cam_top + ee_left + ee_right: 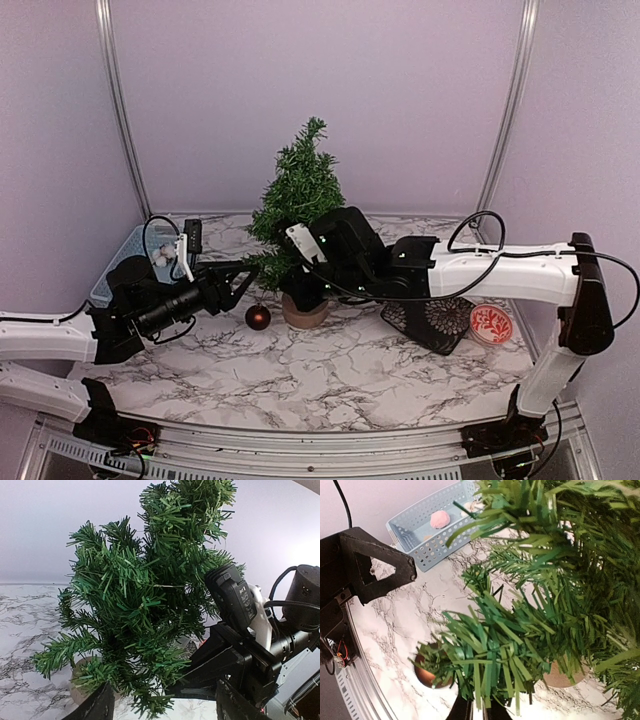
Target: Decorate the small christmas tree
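The small christmas tree [300, 190] stands at the back middle on its tan stump base [306, 314]. A shiny brown-red ball ornament [258, 317] hangs from a low left branch just left of the base; it also shows in the right wrist view [426, 674]. My left gripper [243, 279] is open, its fingers [98, 707] either side of a low left branch [150, 680], holding nothing. My right gripper [476, 713] is low at the tree's front, its fingers close together on a drooping lower branch [495, 655]. In the top view the right gripper [301, 290] is partly hidden by the foliage.
A blue perforated basket [118, 262] stands at the back left with a pink piece [440, 518] and white pieces inside. A black patterned item [432, 322] and a red-and-white disc [490, 323] lie right of the tree. The right arm's wrist camera [233, 598] is close to my left gripper.
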`<state>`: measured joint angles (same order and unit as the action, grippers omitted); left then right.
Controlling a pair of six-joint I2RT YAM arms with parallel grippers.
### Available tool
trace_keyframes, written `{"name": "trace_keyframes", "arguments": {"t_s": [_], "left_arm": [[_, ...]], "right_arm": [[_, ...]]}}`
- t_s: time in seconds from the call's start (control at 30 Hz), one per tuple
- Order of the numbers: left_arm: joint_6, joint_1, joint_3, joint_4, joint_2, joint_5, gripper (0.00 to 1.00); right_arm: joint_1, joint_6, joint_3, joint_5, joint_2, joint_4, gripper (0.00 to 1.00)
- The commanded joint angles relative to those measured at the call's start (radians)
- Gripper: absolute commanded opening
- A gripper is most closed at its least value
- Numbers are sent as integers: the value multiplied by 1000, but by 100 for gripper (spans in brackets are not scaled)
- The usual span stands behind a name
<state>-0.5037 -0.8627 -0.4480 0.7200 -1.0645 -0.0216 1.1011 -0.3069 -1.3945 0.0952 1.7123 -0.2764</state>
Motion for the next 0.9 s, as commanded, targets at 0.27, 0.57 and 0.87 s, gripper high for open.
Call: {"name": "trace_keyframes", "arguments": {"t_s": [0.27, 0.57, 0.87], "left_arm": [[-49, 28, 19, -199, 158, 8, 72], [-191, 150, -34, -449, 202, 6, 72], [-233, 272, -110, -652, 94, -104, 68]], "right_arm": [[0, 31, 79, -144, -115, 132, 11], [-4, 31, 139, -183, -226, 194, 15], [-94, -16, 203, -182, -384, 180, 18]]}}
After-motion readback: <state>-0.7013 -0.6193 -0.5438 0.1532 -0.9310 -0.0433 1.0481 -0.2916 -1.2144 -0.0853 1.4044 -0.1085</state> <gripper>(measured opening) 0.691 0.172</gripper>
